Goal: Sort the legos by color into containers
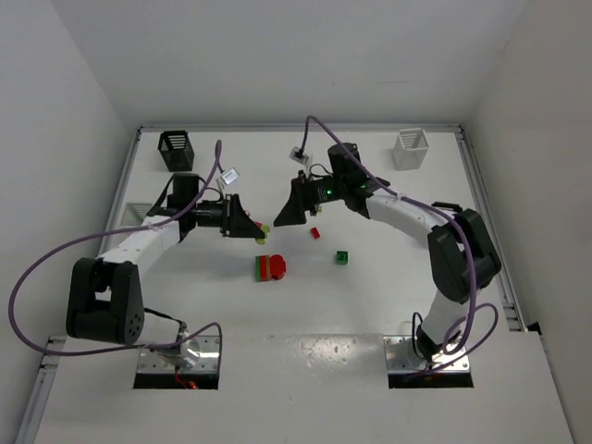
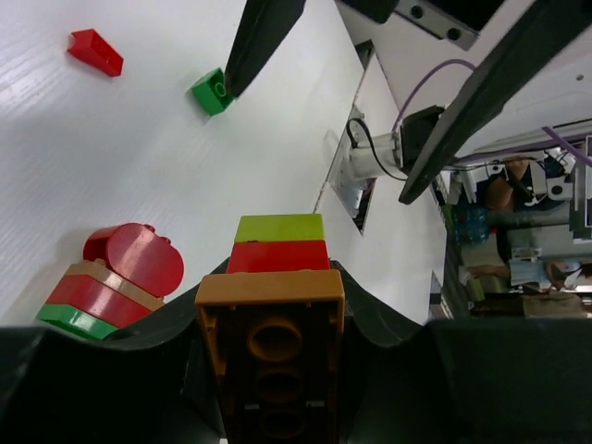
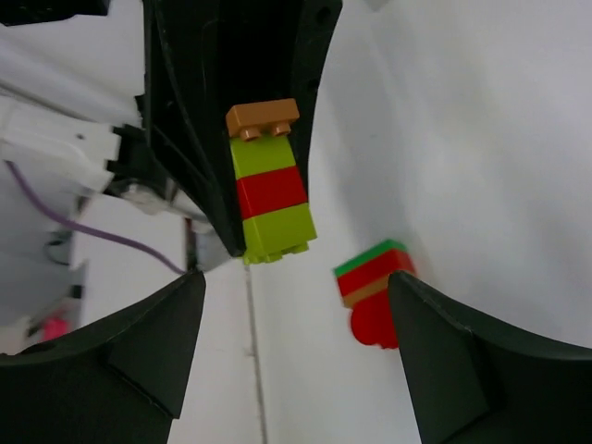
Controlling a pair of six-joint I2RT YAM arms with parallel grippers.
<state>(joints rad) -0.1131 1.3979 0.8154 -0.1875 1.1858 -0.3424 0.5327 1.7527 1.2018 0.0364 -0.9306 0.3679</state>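
From above, the left gripper [image 1: 252,228] is clamped on a multicolour stack [image 1: 263,235] of legos and holds it off the table [image 1: 305,370] near its middle, only the stack's yellow-green tip showing past the fingers. The right gripper [image 1: 289,215] hangs just beside it, toward the far edge, with its jaws apart and nothing between them. On the table nearer the near edge lie a second stack [image 1: 270,268] of red and green, a small red lego [image 1: 315,233] and a green lego [image 1: 342,258], all apart from one another. A black basket [image 1: 176,150] stands in the far-left corner, a white basket [image 1: 411,148] in the far-right corner, and another white basket [image 1: 137,215] at the left edge, partly hidden behind the left arm. In the left wrist view, the held stack [image 2: 277,277] sits between the left fingers, a brown brick nearest the camera, then red, then yellow-green. The second stack [image 2: 111,287] lies on the table to its left, with a round red piece, a tan layer, red and green. The green lego [image 2: 213,91] and the red lego [image 2: 94,51] lie beyond, and the two dark fingers [image 2: 264,37] of the right gripper slant in at the top, well apart. In the right wrist view, the right gripper [image 3: 296,277] has its fingers spread wide and empty. Beyond them the left gripper pinches the stack [image 3: 268,180], which reads brown, yellow-green, red, yellow-green, and the second stack [image 3: 375,287] lies on the table below it.
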